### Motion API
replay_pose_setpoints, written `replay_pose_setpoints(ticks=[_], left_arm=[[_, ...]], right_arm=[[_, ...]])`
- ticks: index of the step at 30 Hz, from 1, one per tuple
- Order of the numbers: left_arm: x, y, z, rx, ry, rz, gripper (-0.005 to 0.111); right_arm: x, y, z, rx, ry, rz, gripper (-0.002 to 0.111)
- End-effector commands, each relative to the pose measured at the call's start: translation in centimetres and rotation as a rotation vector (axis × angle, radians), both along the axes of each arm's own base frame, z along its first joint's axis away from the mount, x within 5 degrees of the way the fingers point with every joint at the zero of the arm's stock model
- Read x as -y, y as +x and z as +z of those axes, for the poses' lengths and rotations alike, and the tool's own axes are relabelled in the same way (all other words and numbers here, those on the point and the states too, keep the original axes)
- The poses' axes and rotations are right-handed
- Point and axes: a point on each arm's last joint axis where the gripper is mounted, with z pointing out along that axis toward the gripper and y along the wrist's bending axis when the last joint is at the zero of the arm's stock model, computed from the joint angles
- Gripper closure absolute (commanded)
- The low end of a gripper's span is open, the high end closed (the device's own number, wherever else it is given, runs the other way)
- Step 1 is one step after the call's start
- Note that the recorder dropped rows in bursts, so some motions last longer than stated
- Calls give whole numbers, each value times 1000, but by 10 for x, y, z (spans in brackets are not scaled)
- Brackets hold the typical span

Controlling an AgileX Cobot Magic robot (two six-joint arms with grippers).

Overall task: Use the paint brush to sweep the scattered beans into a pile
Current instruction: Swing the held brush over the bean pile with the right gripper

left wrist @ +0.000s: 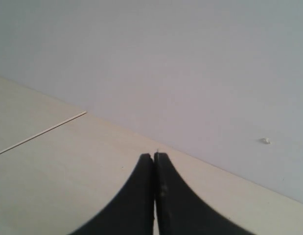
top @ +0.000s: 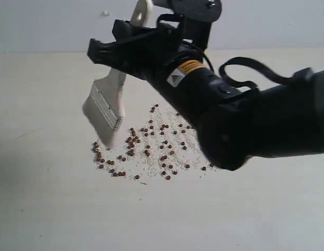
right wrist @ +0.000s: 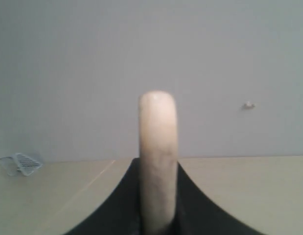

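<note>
Paint brush (top: pixel 110 99): held by right pincer (top: pixel 131 46) at handle, long axis steeply tilted, bristles down at left edge of beans (top: pixel 146 149) on desk (top: pixel 46 209); arm hides some. Left pincer (left wrist: pixel 153 157) closed, empty.

The right arm (top: pixel 240 117) is showing as a thick, matte black body, widening from slim black fingers (top: pixel 107 52) at about ten o'clock to a bulky rounded housing toward four o'clock. A label (top: pixel 183 72) with an orange stripe and a white panel bearing a warning triangle is sitting on the wrist section. A black cable (top: pixel 250 65) is looping out toward two o'clock. A grey mount with a screw head (top: pixel 210 4) is showing at twelve o'clock. The left gripper (left wrist: pixel 154 161) is appearing as two black, curved, tapering fingers.
</note>
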Motion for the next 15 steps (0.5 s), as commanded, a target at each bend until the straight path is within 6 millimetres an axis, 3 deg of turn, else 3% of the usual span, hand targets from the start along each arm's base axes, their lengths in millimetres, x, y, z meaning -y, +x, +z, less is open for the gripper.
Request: replay_pose_setpoints(ticks=[1,3,6,10,15], left_arm=[[0,-1,0,5,-3,2,107],[0,-1,0,5,-3,2,107],[0,-1,0,5,-3,2,107],[0,-1,0,5,-1,3,107],[0,-1,0,5,-1,3,107]], right_arm=[[-30,-12,0,82,-286,-240,108],[-46,-26,3,154,-335,-316,108],[-69,-40,-1,154,-234,-266,108],[-81,-42,-26,117,-72,-253,108],[-90,-42,-57,93,-31,-196,108]])
